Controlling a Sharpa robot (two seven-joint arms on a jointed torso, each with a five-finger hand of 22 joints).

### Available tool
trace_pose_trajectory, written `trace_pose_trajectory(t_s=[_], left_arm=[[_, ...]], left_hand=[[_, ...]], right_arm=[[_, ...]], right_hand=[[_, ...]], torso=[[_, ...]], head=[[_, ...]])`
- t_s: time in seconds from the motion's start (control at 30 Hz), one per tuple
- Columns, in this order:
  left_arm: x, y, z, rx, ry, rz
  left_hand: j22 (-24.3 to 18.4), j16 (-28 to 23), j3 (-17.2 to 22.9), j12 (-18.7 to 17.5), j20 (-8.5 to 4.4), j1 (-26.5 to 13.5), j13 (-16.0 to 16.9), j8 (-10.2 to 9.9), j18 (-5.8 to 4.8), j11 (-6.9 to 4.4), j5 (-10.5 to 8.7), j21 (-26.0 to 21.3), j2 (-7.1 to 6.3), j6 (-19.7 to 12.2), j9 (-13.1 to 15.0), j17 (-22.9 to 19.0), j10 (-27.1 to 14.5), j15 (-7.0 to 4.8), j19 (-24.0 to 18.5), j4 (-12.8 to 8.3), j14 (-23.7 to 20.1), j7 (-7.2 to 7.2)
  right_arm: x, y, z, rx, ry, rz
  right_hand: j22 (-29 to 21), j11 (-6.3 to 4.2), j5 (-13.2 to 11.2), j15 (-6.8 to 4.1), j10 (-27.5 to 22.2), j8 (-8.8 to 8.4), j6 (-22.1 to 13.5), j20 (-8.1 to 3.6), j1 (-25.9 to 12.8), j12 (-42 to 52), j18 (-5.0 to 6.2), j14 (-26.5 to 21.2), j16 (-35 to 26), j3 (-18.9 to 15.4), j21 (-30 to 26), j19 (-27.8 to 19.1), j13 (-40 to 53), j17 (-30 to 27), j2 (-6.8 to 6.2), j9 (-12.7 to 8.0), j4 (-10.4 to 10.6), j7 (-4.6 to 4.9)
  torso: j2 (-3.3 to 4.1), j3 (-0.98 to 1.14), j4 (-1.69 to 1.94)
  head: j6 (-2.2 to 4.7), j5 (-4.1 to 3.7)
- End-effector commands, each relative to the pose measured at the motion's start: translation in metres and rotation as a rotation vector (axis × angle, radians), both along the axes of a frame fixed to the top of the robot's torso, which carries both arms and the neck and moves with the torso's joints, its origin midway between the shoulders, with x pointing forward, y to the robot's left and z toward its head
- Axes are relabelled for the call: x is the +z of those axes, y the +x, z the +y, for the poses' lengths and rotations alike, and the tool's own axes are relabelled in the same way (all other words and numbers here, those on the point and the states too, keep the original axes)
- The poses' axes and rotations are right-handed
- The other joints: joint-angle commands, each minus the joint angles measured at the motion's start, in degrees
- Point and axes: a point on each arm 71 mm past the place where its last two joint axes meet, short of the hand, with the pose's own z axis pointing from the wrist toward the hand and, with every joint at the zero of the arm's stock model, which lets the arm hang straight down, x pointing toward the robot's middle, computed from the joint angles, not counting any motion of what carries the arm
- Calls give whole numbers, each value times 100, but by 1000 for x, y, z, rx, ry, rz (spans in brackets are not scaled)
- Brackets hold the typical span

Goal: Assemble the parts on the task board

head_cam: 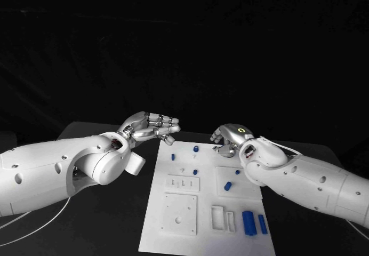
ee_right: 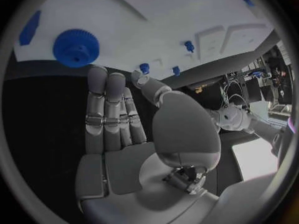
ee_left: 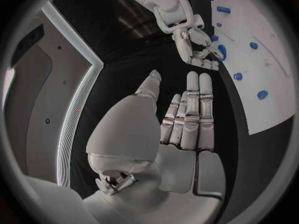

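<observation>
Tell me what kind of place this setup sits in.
Probably a robotics lab or test bench: a black table carries a white task board with small blue parts, and both hands hover empty above its far end.

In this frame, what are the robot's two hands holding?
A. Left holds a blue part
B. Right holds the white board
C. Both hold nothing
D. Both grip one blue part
C: the left hand and right hand hover by the task board's far end, fingers apart, nothing in them.

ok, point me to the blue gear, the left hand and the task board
blue gear (ee_right: 76,47): right wrist view, centre of its toothed face.
left hand (head_cam: 151,128): head view, middle of the hand.
task board (head_cam: 250,243): head view, bare near corner.
</observation>
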Motion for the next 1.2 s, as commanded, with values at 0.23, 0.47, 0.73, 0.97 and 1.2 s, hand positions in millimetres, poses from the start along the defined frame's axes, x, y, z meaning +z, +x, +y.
trace_pose_trajectory(t_s=[0.23, 0.47, 0.73, 0.97, 1.2], left_arm=[[1, 5, 6, 13, -7, -7], [0, 7, 9, 18, -5, -2], [-1, 8, 9, 16, -4, 2], [-1, 8, 8, 14, -3, 3], [-2, 8, 7, 10, -3, 5]], left_hand=[[-10, -40, -6, -11, -13, -14, 8, -34, 64, -10, -14, 27, 5, -12, -6, -10, 11, 21, -39, -29, -11, 0], [-14, -45, -7, -11, -13, -15, 8, -34, 60, -9, -17, 27, 8, -5, -6, -12, 11, 23, -45, -28, -17, 1], [-14, -45, -7, -11, -13, -15, 8, -34, 60, -9, -17, 27, 8, -5, -6, -12, 11, 23, -45, -28, -17, 1], [-20, -47, -7, -11, -12, -16, 8, -34, 59, -9, -15, 26, 18, -7, -6, -14, 9, 24, -51, -32, -20, 1], [-20, -47, -7, -11, -12, -16, 8, -34, 59, -9, -15, 26, 18, -7, -6, -14, 9, 24, -51, -32, -20, 1]], right_arm=[[16, -6, -54, -42, 138, 112], [12, -1, -83, -94, 100, 178], [6, 9, -86, -112, 68, 207], [1, 16, -75, -106, 58, 221], [-4, 23, -65, -103, 42, 234]], right_hand=[[-81, -448, 529, -358, 1330, -6, 312, -400, -1, 86, -325, -125, -192, -850, -261, 83, 849, 6, 16, 112, 45, -176], [517, -530, 786, -413, 537, -4, 161, -470, -63, 2291, -420, -125, 231, -1537, 627, 204, 3826, 672, 163, 352, 2, -203], [1311, -453, 899, -347, 352, -1, -314, -400, -76, 4632, -367, -26, 1358, -1926, 1891, 294, 5878, 2423, 160, 365, 182, -112], [1738, -404, 998, -308, 596, -15, -516, -347, -11, 5460, -329, 50, 1673, -2014, 2495, 309, 6640, 2983, 157, 205, 314, -53], [1859, -402, 1052, -305, 712, -14, -507, -345, -25, 5706, -335, 74, 1781, -1967, 2695, 331, 6870, 3091, 159, 180, 339, -51]], torso=[[-67, 75, -135], [-85, 102, -175], [-67, 106, -153], [-50, 105, -123], [-10, 121, -92]], head=[[60, -71], [57, -132], [61, -167], [51, -175], [48, -185]])
